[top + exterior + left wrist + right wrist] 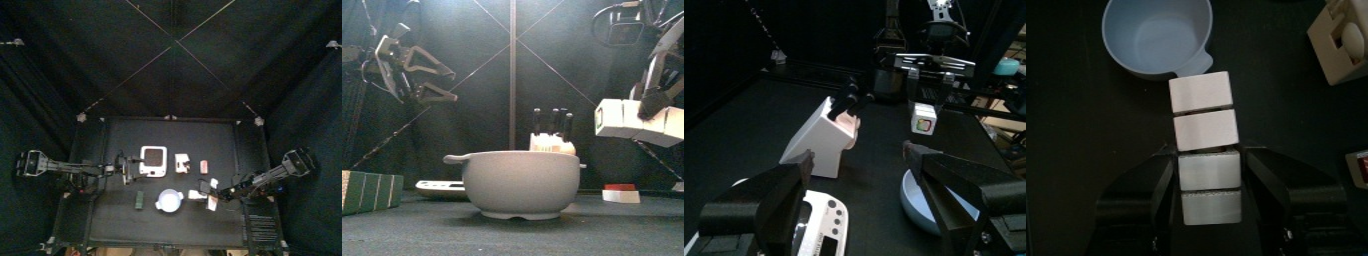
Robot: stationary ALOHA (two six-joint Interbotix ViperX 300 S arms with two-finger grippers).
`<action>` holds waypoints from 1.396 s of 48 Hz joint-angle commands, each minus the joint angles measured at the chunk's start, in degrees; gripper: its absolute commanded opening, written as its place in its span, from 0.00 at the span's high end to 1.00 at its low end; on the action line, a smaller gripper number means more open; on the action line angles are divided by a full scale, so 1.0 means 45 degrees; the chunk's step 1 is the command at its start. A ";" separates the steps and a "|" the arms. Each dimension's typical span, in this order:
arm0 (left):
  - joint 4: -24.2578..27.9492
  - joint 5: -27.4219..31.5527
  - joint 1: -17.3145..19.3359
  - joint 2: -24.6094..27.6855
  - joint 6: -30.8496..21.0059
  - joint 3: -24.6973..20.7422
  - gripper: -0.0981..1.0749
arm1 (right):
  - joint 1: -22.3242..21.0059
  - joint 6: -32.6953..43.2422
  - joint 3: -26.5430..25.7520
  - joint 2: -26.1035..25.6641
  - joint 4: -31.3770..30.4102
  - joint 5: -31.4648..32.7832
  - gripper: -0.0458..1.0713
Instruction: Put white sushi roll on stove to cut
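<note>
My right gripper [1208, 168] is shut on the white sushi roll [1204, 125], a bar of several white segments. It holds the roll in the air at the table's right front [211, 198], beside the round dish. In the front view the roll [639, 122] hangs high at the right. The stove [154, 160], a white rounded block with a dark panel, lies left of the middle; it also shows in the left wrist view [818, 215]. My left gripper [858, 200] is open and empty, next to the stove's left side [122, 170].
A round white-bluish dish with a handle [168, 200] stands at the front middle, large in the front view [523, 183]. A knife block [828, 135] stands right of the stove. A small red-and-white piece [620, 193] lies at the right. A green box [369, 190] lies front left.
</note>
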 commanded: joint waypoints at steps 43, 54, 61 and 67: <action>-0.0645 -0.0059 0.0312 -0.0156 0.0020 0.0039 0.03 | -0.2480 0.0117 -0.4414 0.0234 0.0977 -0.0820 0.33; -0.0645 -0.0059 0.0293 -0.0176 0.0000 0.0039 0.03 | -0.3750 0.0254 -0.5664 0.1133 0.0723 -0.1230 0.33; -0.0645 -0.0059 0.0312 -0.0156 0.0000 0.0059 0.03 | -0.4336 0.0254 -0.6113 0.1602 0.0879 -0.1172 0.33; -0.0723 -0.0059 0.0312 -0.0176 0.0000 0.0137 0.03 | -0.5059 0.0273 -0.6445 0.2012 0.1680 -0.1152 0.33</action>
